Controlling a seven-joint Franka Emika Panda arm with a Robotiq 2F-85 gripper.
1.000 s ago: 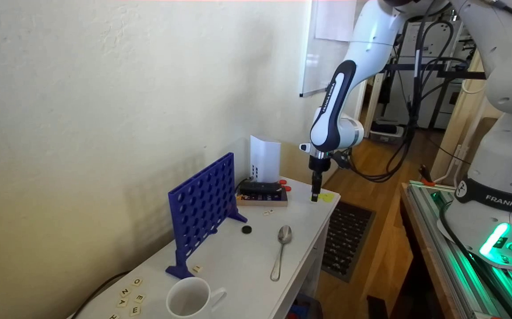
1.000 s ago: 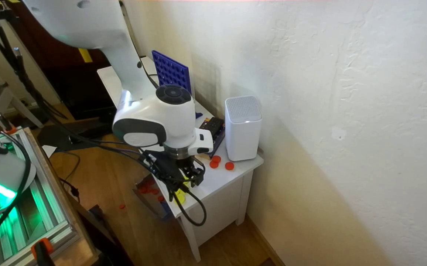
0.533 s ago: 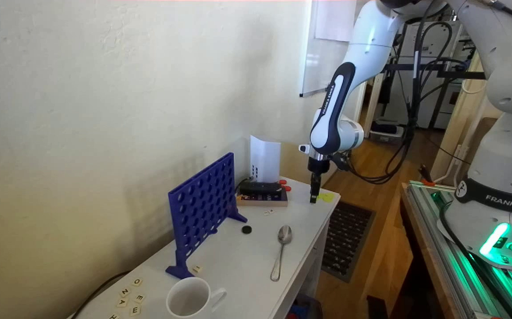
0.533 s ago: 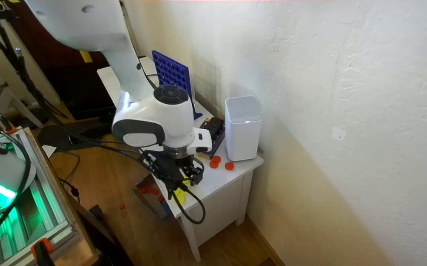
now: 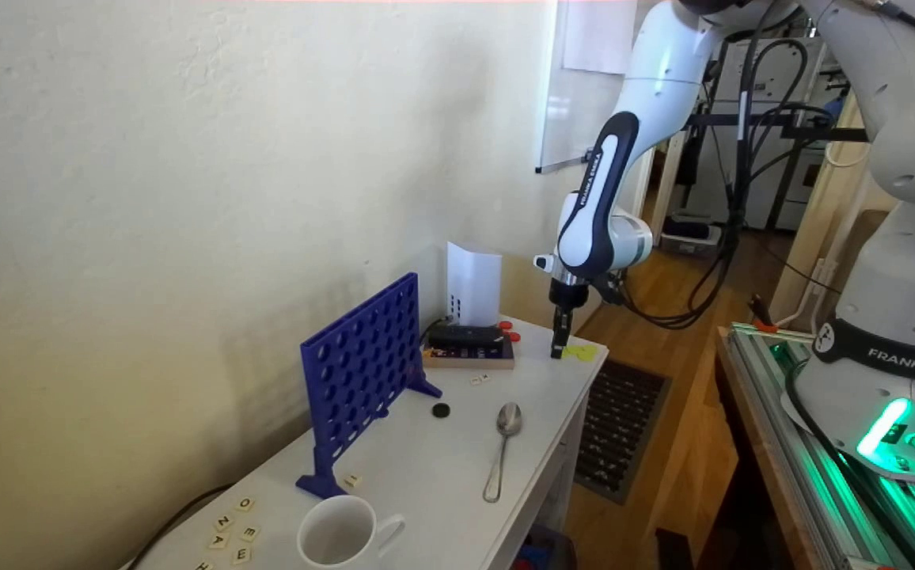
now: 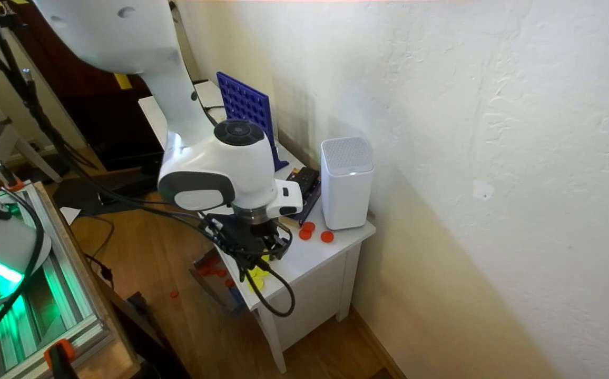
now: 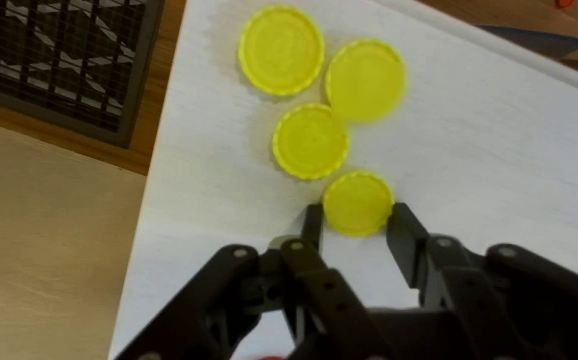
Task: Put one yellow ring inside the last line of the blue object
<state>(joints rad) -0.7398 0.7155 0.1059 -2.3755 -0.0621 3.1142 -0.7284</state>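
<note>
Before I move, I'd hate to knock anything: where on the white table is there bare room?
Bare tabletop lies between the black disc, spoon and white cup, and between the spoon and yellow rings. Crowded: the end with the tool, those rings, red discs and white box; also among the letter tiles.

A: Arm (image 5: 881,103), posture?
B: Bent. In an exterior view the forearm (image 5: 655,111) slants down toward seven o'clock, ending at the wrist (image 5: 600,237). The base (image 5: 877,396) sits at four o'clock in frame, its light strip (image 5: 883,427) green.
A: And the gripper (image 7: 357,225)?
B: Below the wrist in both exterior views, pointing nearly to six.
A: Wrist view?
B: Dark fingers (image 7: 409,245) enter from six, pointing nearly to twelve. Tips apart, at nine and three around the gap. Clamping force: cannot tell.
</note>
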